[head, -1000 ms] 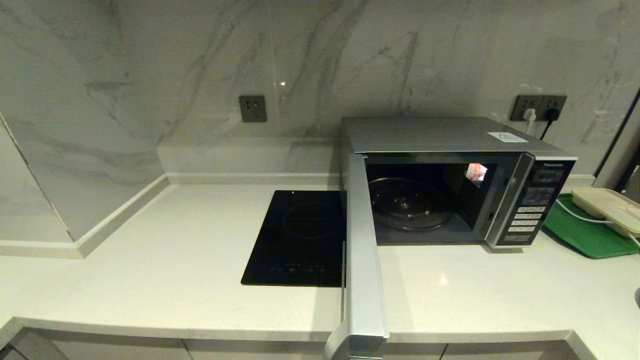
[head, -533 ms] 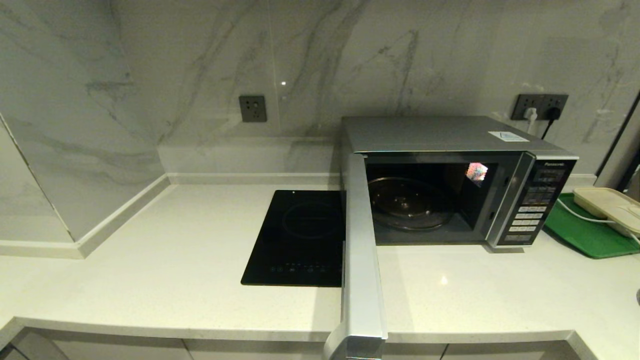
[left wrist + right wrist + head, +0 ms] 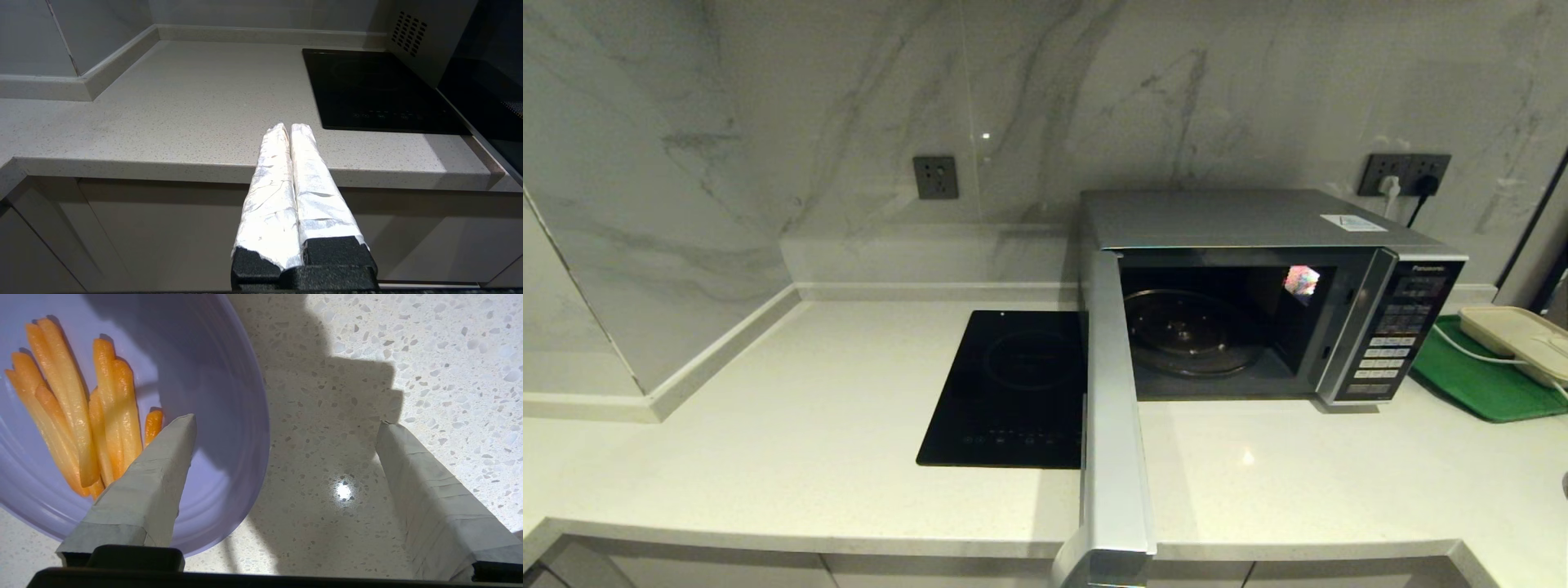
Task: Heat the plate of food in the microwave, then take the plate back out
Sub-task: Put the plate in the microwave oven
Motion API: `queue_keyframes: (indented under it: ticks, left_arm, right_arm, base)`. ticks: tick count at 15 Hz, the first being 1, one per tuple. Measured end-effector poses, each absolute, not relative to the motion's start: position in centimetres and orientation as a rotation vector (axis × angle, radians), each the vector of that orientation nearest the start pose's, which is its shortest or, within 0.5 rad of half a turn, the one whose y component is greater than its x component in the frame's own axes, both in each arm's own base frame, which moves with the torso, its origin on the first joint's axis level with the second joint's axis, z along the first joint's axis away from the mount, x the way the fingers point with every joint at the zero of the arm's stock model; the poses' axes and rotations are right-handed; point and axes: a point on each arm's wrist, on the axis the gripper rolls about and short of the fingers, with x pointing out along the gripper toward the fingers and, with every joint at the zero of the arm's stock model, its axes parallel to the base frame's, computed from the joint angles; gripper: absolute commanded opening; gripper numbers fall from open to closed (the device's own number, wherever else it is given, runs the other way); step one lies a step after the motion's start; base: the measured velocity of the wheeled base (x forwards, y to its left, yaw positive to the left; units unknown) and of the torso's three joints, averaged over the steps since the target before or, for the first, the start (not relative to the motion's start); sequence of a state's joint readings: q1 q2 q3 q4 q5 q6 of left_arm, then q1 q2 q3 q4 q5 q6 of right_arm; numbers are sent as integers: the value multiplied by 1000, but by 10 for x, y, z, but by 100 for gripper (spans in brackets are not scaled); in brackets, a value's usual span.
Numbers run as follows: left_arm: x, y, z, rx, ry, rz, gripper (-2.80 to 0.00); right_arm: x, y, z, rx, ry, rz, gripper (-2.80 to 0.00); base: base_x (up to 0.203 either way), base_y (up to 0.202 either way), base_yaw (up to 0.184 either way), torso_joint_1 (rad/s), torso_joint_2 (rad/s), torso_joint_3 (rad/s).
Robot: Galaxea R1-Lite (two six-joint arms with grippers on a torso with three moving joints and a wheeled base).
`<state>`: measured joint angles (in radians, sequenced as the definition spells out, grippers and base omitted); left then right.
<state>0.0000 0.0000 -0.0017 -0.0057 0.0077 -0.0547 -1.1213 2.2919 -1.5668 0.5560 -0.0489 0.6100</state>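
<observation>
The right gripper hangs over the speckled white counter, its fingers wide apart and holding nothing. One finger is above the pale purple plate of orange food sticks. The left gripper is closed near the counter's front edge. The silver microwave stands open.
</observation>
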Motion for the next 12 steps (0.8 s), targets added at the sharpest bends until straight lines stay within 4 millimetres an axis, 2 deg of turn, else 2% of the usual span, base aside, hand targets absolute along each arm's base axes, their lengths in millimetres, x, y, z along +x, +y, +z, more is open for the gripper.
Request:
queue_keyframes:
  ticks: [12]
  left_arm:
    - [-23,0,77,-55,-8,7,-280]
  right_arm:
    - [176,-368,64,1145,861,-1402,0]
  base:
    - [0,0,0,0,0,0]
